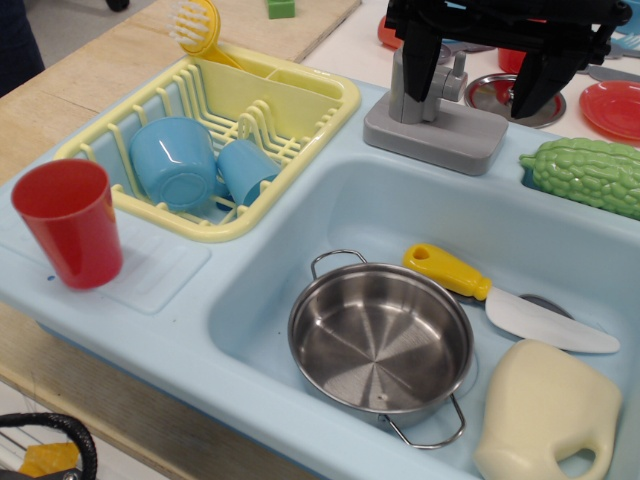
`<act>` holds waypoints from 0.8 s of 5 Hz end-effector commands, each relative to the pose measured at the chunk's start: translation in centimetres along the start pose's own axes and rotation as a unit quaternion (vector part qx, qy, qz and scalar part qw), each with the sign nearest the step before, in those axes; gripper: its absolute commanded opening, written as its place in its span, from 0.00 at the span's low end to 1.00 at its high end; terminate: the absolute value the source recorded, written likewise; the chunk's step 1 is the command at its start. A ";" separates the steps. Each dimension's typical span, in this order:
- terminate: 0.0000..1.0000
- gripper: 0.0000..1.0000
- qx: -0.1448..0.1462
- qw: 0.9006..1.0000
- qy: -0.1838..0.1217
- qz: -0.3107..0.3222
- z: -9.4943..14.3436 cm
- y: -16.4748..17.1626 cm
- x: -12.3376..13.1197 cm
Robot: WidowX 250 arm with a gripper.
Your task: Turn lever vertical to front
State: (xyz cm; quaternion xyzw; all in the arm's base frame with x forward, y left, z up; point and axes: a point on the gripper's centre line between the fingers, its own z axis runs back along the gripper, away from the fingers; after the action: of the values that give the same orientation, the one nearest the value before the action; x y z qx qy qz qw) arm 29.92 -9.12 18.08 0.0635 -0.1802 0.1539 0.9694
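Grey plastic tap [432, 110] sits on the back rim of the pale blue sink [300, 215], and I see my black gripper [482, 75] over it, fingers spread apart, one each side of the lever. I can make out the lever [452, 68] poking between them, touching neither. Down in the basin lie a steel pot [380, 340], a yellow-handled knife [505, 298] and a cream jug [545, 415].
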 end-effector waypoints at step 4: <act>0.00 1.00 -0.002 0.997 -0.055 -0.046 -0.7 -0.2 3.5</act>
State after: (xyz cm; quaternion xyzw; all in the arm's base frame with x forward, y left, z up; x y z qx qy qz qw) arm 33.32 -8.53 17.36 0.0834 -0.2134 0.0929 0.9690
